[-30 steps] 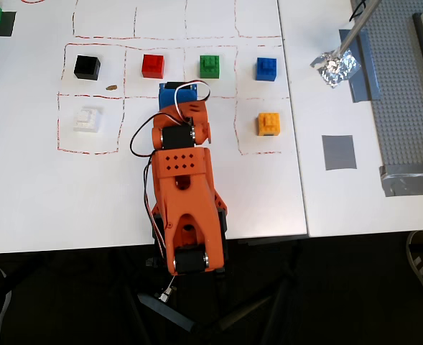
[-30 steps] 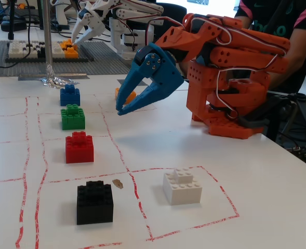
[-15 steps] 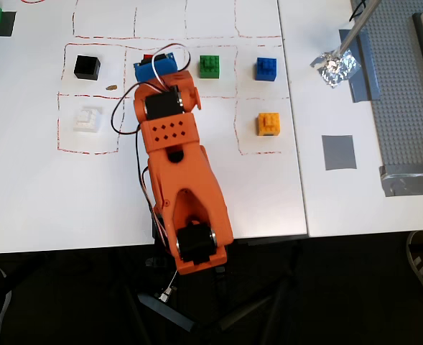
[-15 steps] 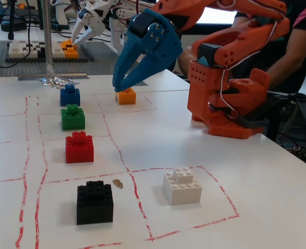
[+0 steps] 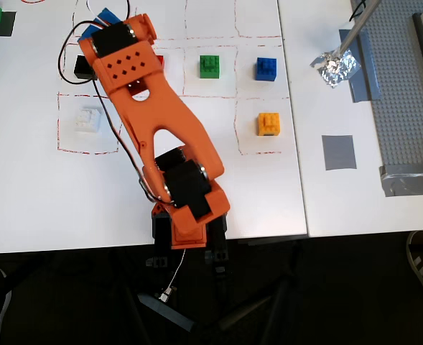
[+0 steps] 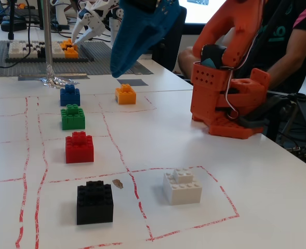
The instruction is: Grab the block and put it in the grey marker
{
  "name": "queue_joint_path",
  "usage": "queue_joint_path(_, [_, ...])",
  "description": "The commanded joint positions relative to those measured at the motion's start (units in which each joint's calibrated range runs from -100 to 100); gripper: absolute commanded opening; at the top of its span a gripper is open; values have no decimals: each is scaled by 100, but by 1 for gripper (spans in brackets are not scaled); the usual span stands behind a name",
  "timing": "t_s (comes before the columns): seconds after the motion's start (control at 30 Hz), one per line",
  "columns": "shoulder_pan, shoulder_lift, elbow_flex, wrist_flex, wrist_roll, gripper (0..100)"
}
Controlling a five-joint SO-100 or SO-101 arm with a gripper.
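A: Overhead view first: where is the black block (image 5: 84, 67)?

B: At the left of the white table (image 5: 268, 201), half hidden by the orange arm (image 5: 150, 122). In the fixed view the block (image 6: 94, 203) sits nearest the camera, inside a square drawn in red line, flat on the table with its stud up.

A: And the gripper?

B: Its blue finger (image 6: 142, 36) hangs high over the row of bricks in the fixed view, well above the table and touching nothing. From above only a blue tip (image 5: 105, 21) shows past the arm's head. I cannot tell how far the fingers are spread; nothing is seen held between them.

A: What stands near the block?

B: The red brick (image 6: 79, 147) is just behind it in the same column, then the green brick (image 6: 72, 116) and the blue brick (image 6: 69, 95). The white brick (image 6: 182, 185) is in the next square to the right, and the orange brick (image 6: 125, 94) is further back.

A: The grey marker?

B: From above, the grey marker (image 5: 339, 152) lies flat on the right part of the table, well apart from the block, below the crumpled foil (image 5: 335, 66).
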Motion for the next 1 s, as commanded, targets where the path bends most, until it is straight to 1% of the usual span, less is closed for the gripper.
queue_joint_path(0.0, [-289, 223, -943, -9, 230, 1])
queue_joint_path(0.03, [-368, 430, -1133, -9, 288, 3])
queue_joint_path(0.13, [-553, 1119, -1668, -9, 420, 4])
queue_joint_path(0.37, [-880, 2524, -2720, -1, 659, 16])
queue_joint_path(0.57, [-1021, 3204, -2983, -1, 894, 24])
queue_joint_path(0.73, [-1039, 3644, -3037, 56, 1070, 28])
queue_joint_path(0.97, [-906, 4359, -3346, 105, 1133, 31])
